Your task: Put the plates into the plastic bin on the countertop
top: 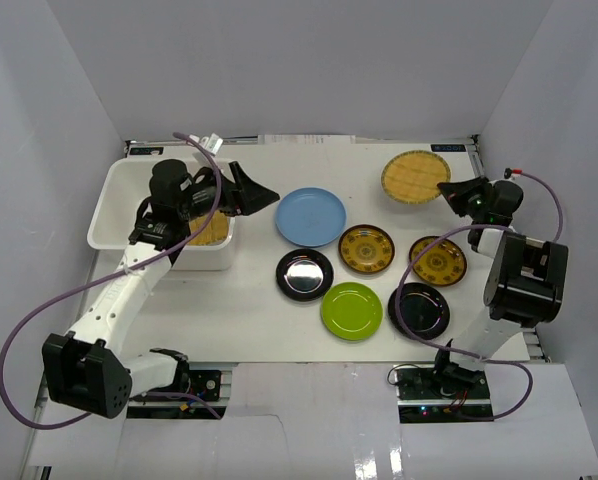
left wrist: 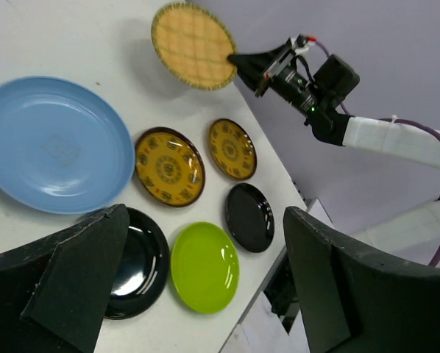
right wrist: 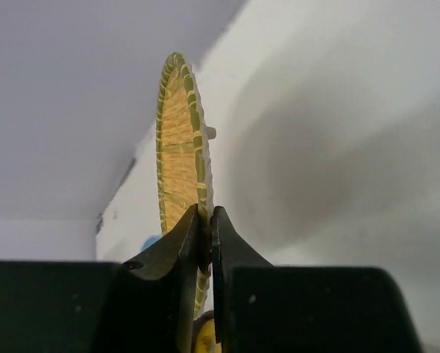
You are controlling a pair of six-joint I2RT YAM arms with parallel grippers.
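The white plastic bin [top: 114, 215] stands at the left of the countertop [top: 249, 320], a yellow woven plate [top: 211, 232] partly showing inside it. My left gripper [top: 264, 192] hovers open and empty just right of the bin. On the countertop lie a light blue plate [top: 310, 216], two gold-patterned plates [top: 366, 249] [top: 438, 260], two black plates [top: 304, 272] [top: 418, 310] and a lime green plate [top: 351, 311]. At the back right, my right gripper [right wrist: 205, 213] is shut on the right rim of a woven bamboo plate [right wrist: 177, 147]; the left wrist view shows this plate [left wrist: 193, 44] too.
Light grey walls close in the countertop on the left, back and right. The right arm's base [top: 524, 275] stands beside the right-hand black plate. A purple cable [top: 424, 255] loops over the right gold-patterned plate.
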